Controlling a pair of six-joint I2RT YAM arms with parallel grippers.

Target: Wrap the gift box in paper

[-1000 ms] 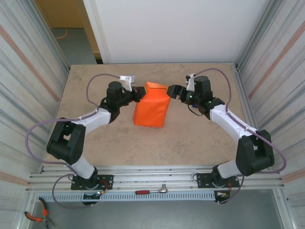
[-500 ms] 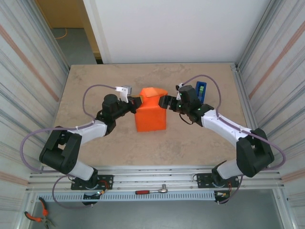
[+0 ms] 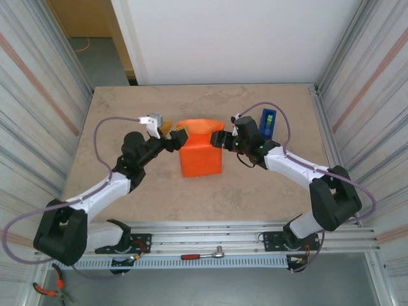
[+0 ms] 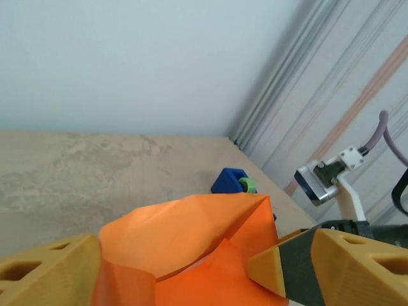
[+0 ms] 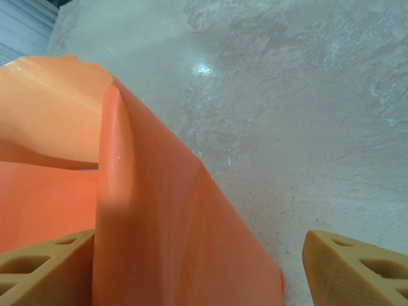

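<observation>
Noted paper (image 3: 201, 155) mounded mid-worktop, gift box presumably hidden beneath. Found left gripper (image 3: 173, 135) and right gripper (image 3: 218, 138) flanking its far flap, jaws wide, holding nothing; likely poised to pinch the fold. Spotted tape dispenser (image 3: 268, 122) toward far-right corner.

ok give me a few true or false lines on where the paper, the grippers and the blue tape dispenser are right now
1. The paper lies flat across the table. False: it is folded up into a boxy bundle.
2. The left gripper and the right gripper are at opposite sides of the bundle's far end. True.
3. The blue tape dispenser stands left of the left arm. False: it stands beside the right arm.
4. The right gripper's fingers are spread apart. True.
</observation>
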